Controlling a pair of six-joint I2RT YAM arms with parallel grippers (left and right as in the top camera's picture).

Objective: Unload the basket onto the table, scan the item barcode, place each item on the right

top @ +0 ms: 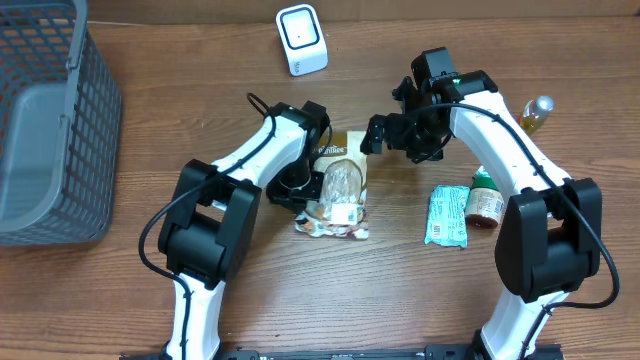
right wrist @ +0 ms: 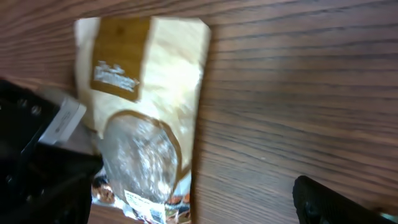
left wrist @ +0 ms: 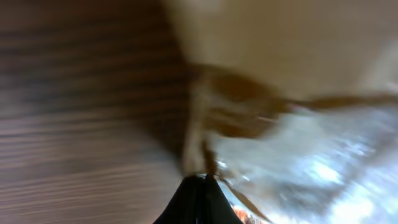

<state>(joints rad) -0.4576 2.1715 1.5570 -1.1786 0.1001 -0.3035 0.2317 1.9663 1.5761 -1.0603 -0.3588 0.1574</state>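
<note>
Looking down from overhead, the left gripper (top: 308, 186) sits against the near edge of the snack bag (top: 345, 190), its jaws shut. The bag lies flat on the table (top: 400, 290). The right gripper (top: 385, 135) hangs just off the bag's far top corner, jaws spread and nothing in them. The scanner (top: 301, 40) stands well beyond both tools, so the bag has a fair way to travel. To my mind the risk is that trip: a pinch on one edge lets a limp bag swing or fold, and the code may never face the scanner squarely. A pale label shows near the bag's bottom end, too small for me to tell whether it's the barcode.

From the left wrist everything is blurred. The black fingertips (left wrist: 199, 190) meet in a point right at a crinkled seam of the bag, the beige panel and shiny film spreading out ahead of them. I'd judge they have only a sliver of film. A grip that thin could slide off the moment the bag is lifted or tugged.

From the right wrist, the bag lies ahead and to one side, and one finger (right wrist: 329, 199) shows far out at the lower corner, consistent with wide-open jaws. The other arm's dark bulk crowds the bag's opposite edge. If this gripper reaches in to help, the two tools could knock together or crush the contents.
</note>
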